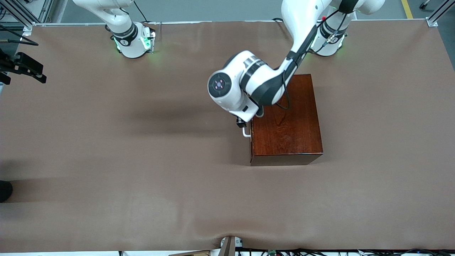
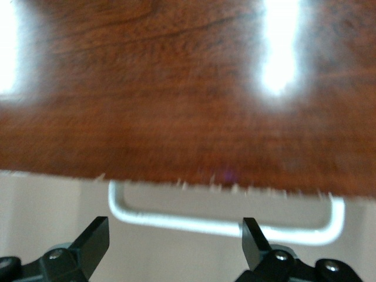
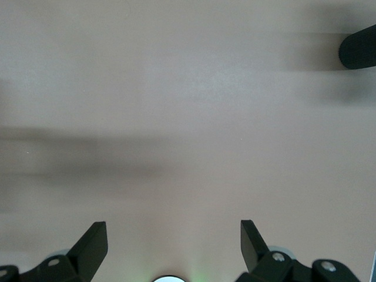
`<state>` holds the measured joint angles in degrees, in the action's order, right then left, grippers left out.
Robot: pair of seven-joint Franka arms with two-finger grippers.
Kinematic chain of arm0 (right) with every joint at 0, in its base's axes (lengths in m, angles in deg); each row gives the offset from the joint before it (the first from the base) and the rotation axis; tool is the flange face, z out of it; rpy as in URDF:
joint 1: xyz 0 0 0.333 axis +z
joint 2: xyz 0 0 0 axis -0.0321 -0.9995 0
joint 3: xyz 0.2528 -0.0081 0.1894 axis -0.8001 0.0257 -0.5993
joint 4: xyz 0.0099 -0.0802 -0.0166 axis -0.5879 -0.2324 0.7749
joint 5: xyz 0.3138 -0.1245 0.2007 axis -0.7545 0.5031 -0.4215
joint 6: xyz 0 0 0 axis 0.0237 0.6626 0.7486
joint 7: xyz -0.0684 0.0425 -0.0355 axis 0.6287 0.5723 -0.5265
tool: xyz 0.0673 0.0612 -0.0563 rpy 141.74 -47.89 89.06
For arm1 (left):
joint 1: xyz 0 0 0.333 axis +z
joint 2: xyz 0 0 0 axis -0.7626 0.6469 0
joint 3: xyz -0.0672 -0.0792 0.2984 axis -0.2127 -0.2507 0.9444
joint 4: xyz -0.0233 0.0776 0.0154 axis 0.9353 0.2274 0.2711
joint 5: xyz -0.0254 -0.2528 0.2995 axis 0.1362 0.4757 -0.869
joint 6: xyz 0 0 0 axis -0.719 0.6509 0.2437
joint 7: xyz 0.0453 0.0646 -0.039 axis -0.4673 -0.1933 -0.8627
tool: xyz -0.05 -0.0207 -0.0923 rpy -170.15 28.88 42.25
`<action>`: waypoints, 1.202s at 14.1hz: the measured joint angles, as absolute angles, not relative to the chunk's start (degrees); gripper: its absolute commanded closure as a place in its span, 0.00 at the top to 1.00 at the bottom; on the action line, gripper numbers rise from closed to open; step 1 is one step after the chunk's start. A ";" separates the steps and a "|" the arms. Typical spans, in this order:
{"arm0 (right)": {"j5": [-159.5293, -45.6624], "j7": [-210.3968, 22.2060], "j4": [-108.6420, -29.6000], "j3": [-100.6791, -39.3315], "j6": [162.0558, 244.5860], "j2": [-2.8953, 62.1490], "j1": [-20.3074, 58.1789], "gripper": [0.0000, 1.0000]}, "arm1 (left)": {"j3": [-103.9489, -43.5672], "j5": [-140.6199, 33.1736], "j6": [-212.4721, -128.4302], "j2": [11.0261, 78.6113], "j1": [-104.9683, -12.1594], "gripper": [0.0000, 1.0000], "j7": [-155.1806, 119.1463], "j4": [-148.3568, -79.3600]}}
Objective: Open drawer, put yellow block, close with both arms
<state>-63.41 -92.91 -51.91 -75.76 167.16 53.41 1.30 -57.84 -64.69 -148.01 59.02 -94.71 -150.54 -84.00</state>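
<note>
The dark reddish-brown wooden box (image 1: 286,121) stands on the table near the left arm's base. Its drawer looks shut, and only the white U-shaped handle (image 1: 246,133) shows, on the side facing the right arm's end. My left gripper (image 1: 241,125) hangs over that handle. In the left wrist view its fingers (image 2: 94,239) are open, spread along the handle (image 2: 223,226) and just above it, not touching, with the glossy box top (image 2: 176,88) alongside. My right gripper (image 3: 173,238) is open and empty above bare table; it is at the left edge of the front view. The yellow block is out of view.
Brown cloth covers the table (image 1: 142,160). My right gripper sticks in at the edge at the right arm's end, and a dark rounded thing (image 1: 5,190) sits nearer the camera there. A dark rounded shape (image 3: 358,47) shows in the right wrist view.
</note>
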 measured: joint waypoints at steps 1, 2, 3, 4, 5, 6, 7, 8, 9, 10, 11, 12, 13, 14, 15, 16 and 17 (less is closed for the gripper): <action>-63.41 -92.91 -51.91 -75.73 167.13 53.41 1.30 1.00 | -58.19 -64.69 -148.07 57.81 -94.90 1.00 -150.39 -83.49; -63.41 -92.91 -51.92 -75.67 167.09 53.41 1.30 1.00 | -58.35 -64.71 -148.06 56.25 -94.95 1.00 -149.69 -83.20; -63.41 -92.91 -51.92 -75.58 167.06 53.41 1.29 1.00 | -58.25 -64.79 -148.02 54.38 -94.86 1.00 -148.07 -83.15; -63.41 -92.91 -51.92 -75.50 167.05 53.41 1.29 1.00 | -57.98 -64.90 -147.88 52.69 -94.61 1.00 -145.72 -83.17; -63.41 -92.91 -51.92 -75.45 167.04 53.41 1.29 1.00 | -57.62 -65.03 -147.77 51.25 -94.07 1.00 -142.70 -83.22; -63.41 -92.91 -51.92 -75.42 167.03 53.41 1.29 1.00 | -57.38 -65.20 -147.63 50.19 -93.09 1.00 -139.70 -83.33; -63.41 -92.91 -51.92 -75.40 167.03 53.41 1.28 1.00 | -57.28 -65.39 -147.41 49.39 -91.60 1.00 -136.79 -83.52; -63.41 -92.91 -51.92 -75.37 167.02 53.41 1.28 1.00 | -57.20 -65.45 -147.27 48.81 -89.73 1.00 -133.77 -83.68; -63.41 -92.91 -51.92 -75.35 167.00 53.41 1.27 1.00 | -57.16 -65.47 -147.01 48.25 -87.60 1.00 -130.59 -83.83; -63.41 -92.91 -51.92 -75.34 166.99 53.41 1.27 1.00 | -57.15 -65.48 -146.52 47.61 -85.46 1.00 -127.36 -83.99; -63.41 -92.91 -51.92 -75.32 166.97 53.41 1.26 1.00 | -57.14 -65.48 -145.80 46.75 -83.28 1.00 -123.98 -84.18; -63.41 -92.91 -51.92 -75.31 166.96 53.41 1.26 1.00 | -57.14 -65.48 -145.00 45.57 -81.13 1.00 -120.48 -84.61; -63.41 -92.91 -51.92 -75.31 166.95 53.41 1.26 1.00 | -57.15 -65.48 -144.33 44.17 -79.06 1.00 -117.04 -85.34; -63.41 -92.91 -51.92 -75.30 166.95 53.41 1.26 1.00 | -57.15 -65.48 -143.87 42.53 -76.99 1.00 -113.83 -86.38; -63.41 -92.91 -51.92 -75.30 166.94 53.41 1.26 1.00 | -57.18 -65.48 -143.53 40.75 -74.94 1.00 -110.89 -87.71; -63.41 -92.91 -51.92 -75.30 166.93 53.41 1.26 1.00 | -57.18 -65.48 -143.38 38.97 -72.99 1.00 -108.28 -89.11; -63.41 -92.91 -51.92 -75.30 166.92 53.41 1.26 1.00 | -57.18 -65.48 -143.31 37.12 -70.96 1.00 -105.74 -90.69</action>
<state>-63.41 -92.91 -51.92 -75.30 166.92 53.41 1.26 -57.18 -65.48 -143.31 37.12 -70.96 -105.74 -90.69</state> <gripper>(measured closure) 0.000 0.000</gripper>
